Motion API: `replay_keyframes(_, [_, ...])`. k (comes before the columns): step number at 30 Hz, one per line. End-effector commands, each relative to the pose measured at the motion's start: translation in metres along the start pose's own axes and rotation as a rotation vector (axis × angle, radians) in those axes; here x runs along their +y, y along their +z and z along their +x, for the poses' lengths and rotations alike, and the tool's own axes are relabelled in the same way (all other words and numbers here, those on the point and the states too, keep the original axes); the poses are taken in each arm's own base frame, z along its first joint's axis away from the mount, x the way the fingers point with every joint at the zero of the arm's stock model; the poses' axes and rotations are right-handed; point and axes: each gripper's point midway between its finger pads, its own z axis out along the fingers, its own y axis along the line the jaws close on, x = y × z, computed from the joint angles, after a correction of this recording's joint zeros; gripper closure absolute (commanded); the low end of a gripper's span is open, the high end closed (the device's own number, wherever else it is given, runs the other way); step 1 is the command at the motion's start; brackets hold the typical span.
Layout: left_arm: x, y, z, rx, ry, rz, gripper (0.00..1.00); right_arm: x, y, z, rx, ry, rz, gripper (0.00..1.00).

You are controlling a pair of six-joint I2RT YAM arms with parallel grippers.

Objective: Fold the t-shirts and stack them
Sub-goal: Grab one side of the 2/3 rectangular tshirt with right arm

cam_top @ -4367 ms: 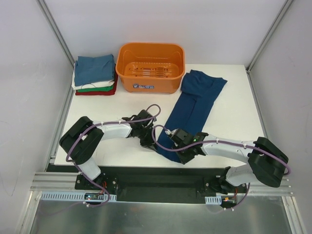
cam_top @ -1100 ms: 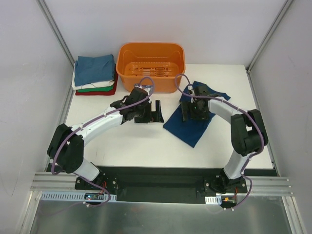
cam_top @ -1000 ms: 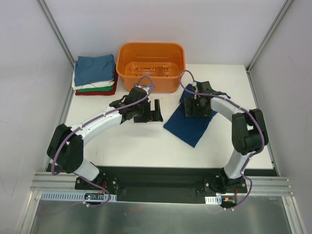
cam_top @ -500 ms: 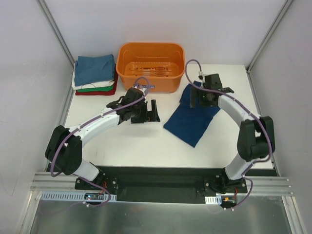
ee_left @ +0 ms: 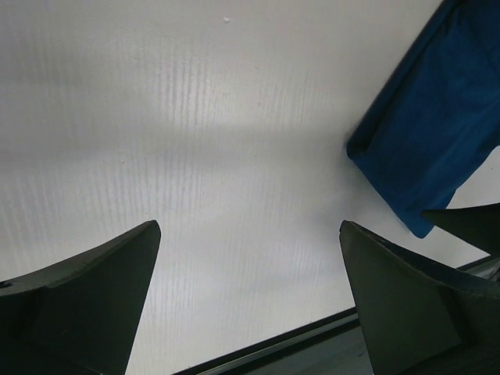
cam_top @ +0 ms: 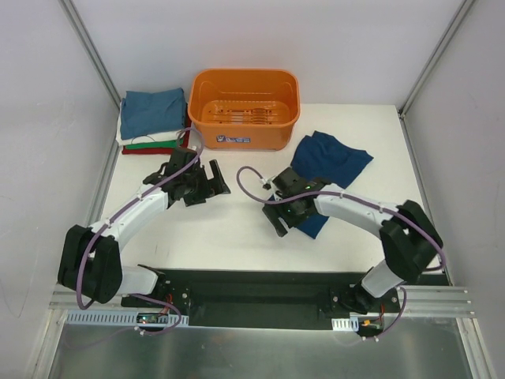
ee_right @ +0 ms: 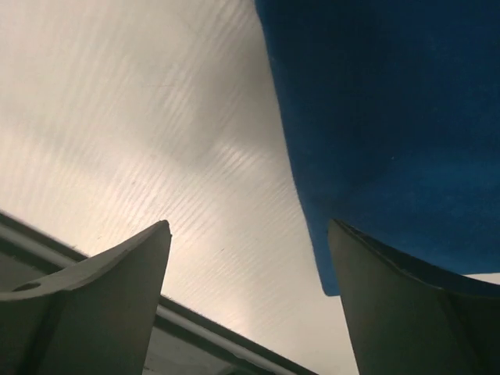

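A dark navy-blue t-shirt (cam_top: pixel 335 162) lies folded into a short slanted shape on the right half of the white table (cam_top: pixel 213 233). My right gripper (cam_top: pixel 278 221) stands open low at its near-left corner. In the right wrist view the navy t-shirt (ee_right: pixel 391 117) fills the upper right and its edge runs between the fingers of the right gripper (ee_right: pixel 249 226), with the right finger over the cloth. My left gripper (cam_top: pixel 215 185) is open over bare table left of centre, holding nothing. The left wrist view has the navy t-shirt (ee_left: pixel 437 133) off to the right of the left gripper (ee_left: pixel 248 226).
A stack of folded t-shirts (cam_top: pixel 152 118), teal-blue on top with white, green and red beneath, sits at the far left. An orange basket (cam_top: pixel 245 106) stands at the far centre. The black rail (cam_top: pixel 260 278) runs along the near table edge, close to the right gripper.
My right arm has swung from the far end of the navy t-shirt back to its near-left corner and its jaws are now wide open. My left arm has drawn back to the left.
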Motion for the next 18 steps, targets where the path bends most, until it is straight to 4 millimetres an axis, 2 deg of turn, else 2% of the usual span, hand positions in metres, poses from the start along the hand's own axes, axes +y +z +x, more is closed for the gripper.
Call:
replay_keyframes(1, [-0.002,-0.011,-0.006,-0.046,-0.011,0.019,0.01,-0.023,0.004,-0.012,0.039,-0.013,0.149,0.19])
replay_keyframes(7, [0.002,-0.014,-0.008,-0.059,-0.006,0.018,0.01,-0.037,0.021,-0.008,0.108,-0.034,0.212,0.28])
replay_keyframes(8, [0.002,-0.015,-0.008,-0.060,-0.006,0.019,0.01,-0.038,0.022,-0.008,0.113,-0.034,0.214,0.35])
replay_keyframes(11, [0.002,-0.015,-0.008,-0.063,-0.003,0.020,0.01,-0.033,0.026,-0.002,0.140,-0.027,0.192,0.48])
replay_keyframes(13, [0.003,-0.017,-0.009,-0.070,-0.001,0.016,0.01,-0.028,0.027,0.006,0.163,-0.012,0.169,0.52])
replay_keyframes(17, [0.007,-0.019,-0.013,-0.093,0.005,0.000,0.01,-0.019,0.031,0.018,0.198,-0.004,0.146,0.71])
replay_keyframes(18, [0.008,-0.019,-0.013,-0.094,0.006,-0.003,0.01,-0.015,0.034,0.022,0.215,-0.011,0.136,0.71])
